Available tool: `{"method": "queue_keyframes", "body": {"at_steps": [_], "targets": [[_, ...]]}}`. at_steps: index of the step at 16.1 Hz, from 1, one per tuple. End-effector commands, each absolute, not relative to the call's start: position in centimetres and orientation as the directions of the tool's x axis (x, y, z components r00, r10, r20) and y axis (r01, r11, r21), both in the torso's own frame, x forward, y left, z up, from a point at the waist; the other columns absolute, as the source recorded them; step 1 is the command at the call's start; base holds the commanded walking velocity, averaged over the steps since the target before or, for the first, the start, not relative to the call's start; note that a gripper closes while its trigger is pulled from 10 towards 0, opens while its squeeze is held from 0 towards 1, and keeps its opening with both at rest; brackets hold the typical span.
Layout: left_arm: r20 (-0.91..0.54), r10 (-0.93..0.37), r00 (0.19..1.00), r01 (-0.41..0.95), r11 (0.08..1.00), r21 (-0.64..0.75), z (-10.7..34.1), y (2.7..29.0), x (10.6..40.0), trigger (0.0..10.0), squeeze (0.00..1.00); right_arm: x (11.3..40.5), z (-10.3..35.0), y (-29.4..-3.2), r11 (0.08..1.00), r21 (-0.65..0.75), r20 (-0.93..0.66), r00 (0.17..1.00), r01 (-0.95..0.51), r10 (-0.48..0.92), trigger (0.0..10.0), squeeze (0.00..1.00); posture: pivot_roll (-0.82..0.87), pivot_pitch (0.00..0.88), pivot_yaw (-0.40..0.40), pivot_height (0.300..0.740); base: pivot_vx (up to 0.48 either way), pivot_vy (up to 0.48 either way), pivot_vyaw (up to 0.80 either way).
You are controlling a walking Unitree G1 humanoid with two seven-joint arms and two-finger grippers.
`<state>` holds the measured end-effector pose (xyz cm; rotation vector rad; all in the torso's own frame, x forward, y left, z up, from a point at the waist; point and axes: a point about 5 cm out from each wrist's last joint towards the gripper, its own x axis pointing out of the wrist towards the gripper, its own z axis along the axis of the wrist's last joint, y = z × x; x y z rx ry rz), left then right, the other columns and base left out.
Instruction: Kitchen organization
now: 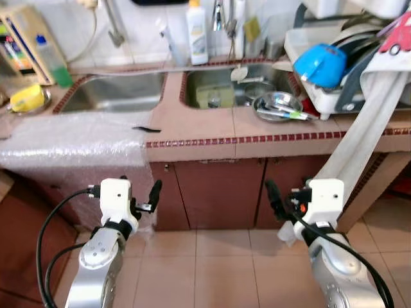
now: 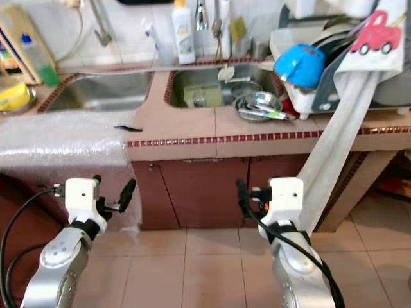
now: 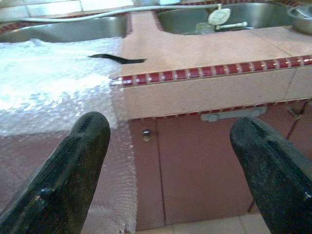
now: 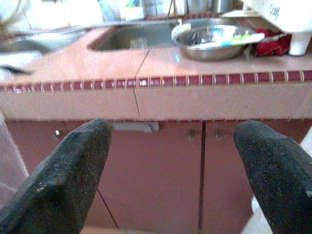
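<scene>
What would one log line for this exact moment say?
left gripper: open, empty, low before cabinet | right gripper: open, empty | steel bowl: on counter by sink

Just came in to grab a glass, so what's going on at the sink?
Nothing is being handled. The robot faces the counter with both arms low before the cabinet doors. The left gripper and right gripper are open and empty. A steel bowl sits by the right sink, beside a dish rack.
</scene>
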<state>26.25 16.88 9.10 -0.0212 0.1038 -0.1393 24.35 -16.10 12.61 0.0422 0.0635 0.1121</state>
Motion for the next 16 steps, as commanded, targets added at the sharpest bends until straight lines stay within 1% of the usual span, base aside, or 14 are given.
{"method": "queue_keyframes", "body": {"at_steps": [1,5,16], "targets": [[-0.117,-0.125,0.985,0.122,0.992,-0.034,9.01,17.14,26.19,10.0,0.00,24.43,13.18,-16.17,0.993,0.058,-0.043,0.994,-0.100,0.103,10.0,0.00,-0.01,0.000,0.112,0.740,0.000,0.000,0.00],[-0.138,-0.117,0.984,0.111,0.992,-0.054,8.73,17.27,26.38,10.0,0.00,24.68,14.00,-16.00,0.994,0.061,-0.014,0.995,-0.094,0.095,10.0,0.00,-0.02,0.000,0.109,0.740,0.000,0.000,0.00],[-0.178,-0.104,0.979,0.098,0.994,-0.043,8.32,18.02,26.51,10.0,0.00,24.71,13.96,-15.80,0.995,0.058,-0.022,0.996,-0.087,0.089,10.0,0.00,-0.01,0.000,0.117,0.740,0.000,0.365,0.00]]}}
